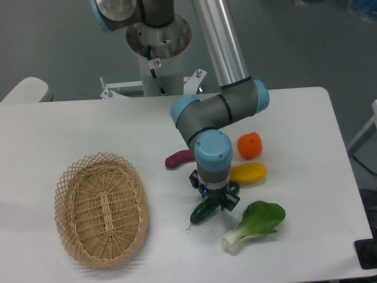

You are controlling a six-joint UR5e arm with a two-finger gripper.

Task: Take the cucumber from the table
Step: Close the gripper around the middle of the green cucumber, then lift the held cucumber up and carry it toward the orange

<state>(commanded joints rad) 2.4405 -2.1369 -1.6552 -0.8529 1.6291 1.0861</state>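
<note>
The dark green cucumber lies slanted on the white table, its thin stem tip pointing lower left. My gripper points straight down over its middle. The two fingers stand one on each side of it, low near the tabletop, and the gripper looks open. The gripper body hides the cucumber's middle; only the lower left end and a bit of the upper right end show.
A yellow fruit lies just right of the gripper, with an orange behind it. A purple sweet potato is to the upper left, a bok choy to the lower right. A wicker basket stands at the left.
</note>
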